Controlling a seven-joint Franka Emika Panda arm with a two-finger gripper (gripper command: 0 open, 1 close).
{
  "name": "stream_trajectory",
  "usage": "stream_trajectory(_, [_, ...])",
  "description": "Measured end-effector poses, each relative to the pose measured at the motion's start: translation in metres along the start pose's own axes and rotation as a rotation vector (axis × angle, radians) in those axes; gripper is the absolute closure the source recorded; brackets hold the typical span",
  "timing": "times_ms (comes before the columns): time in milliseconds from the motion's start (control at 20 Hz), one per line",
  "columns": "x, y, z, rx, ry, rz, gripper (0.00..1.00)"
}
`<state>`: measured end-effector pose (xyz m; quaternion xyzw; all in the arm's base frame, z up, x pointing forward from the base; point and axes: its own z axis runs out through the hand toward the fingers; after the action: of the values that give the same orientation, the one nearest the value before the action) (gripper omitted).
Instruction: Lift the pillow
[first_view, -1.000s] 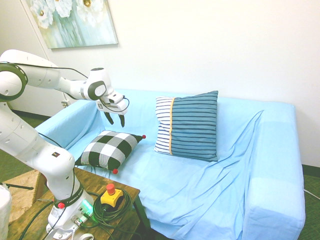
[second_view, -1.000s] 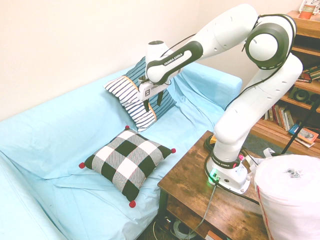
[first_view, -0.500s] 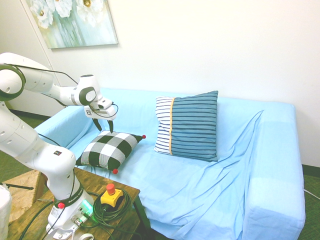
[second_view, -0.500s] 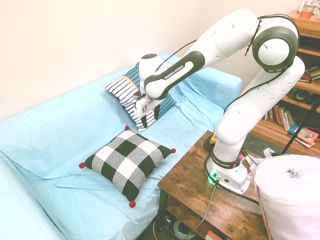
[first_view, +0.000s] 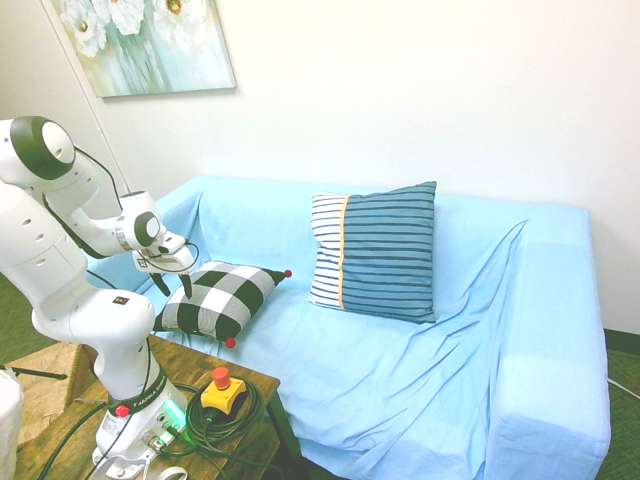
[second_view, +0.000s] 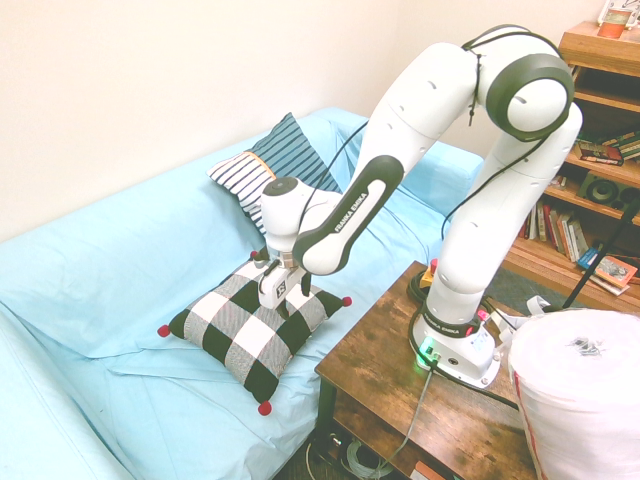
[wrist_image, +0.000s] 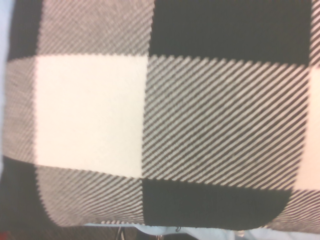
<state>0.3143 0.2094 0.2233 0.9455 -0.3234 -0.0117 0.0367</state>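
- Light-blue sheet covers the sofa (first_view: 420, 370) across the whole seat and back; we see it wrinkled on the seat.
- White arm (second_view: 420, 110) bends down from its base on the wooden side table (second_view: 390, 370) at the sofa's front edge, wrist low over the near end of the seat.
- Striped cushion (first_view: 375, 250), blue and white with one yellow stripe, leans upright against the sofa back, well apart from the gripper.
- Pillow (first_view: 222, 298), black-and-white check with red pom-poms at its corners, lies flat on the seat near the armrest, just beside the side table.
- Gripper (first_view: 172, 285) points down at the pillow's edge on the armrest side; in the second exterior view (second_view: 283, 290) it sits right over the checked top.
- Fingers are spread apart, nothing between them; we can't tell if the tips touch the fabric.
- Wrist view is filled by the check pattern (wrist_image: 165, 115), close and slightly blurred.
- Red-and-yellow stop button (first_view: 221, 388) sits on the side table next to the arm base.
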Motion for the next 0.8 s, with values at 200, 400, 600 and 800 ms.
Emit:
stream_trajectory(200, [0.0, 0.007, 0.058, -0.045, -0.045, 0.034, 0.0])
stream_trajectory(400, [-0.008, 0.014, 0.097, -0.074, -0.077, 0.049, 0.0])
stream_trajectory(600, [-0.007, 0.025, 0.125, -0.071, -0.084, 0.05, 0.0])
stream_trajectory(800, [-0.011, 0.034, 0.144, -0.04, -0.094, 0.032, 0.0])
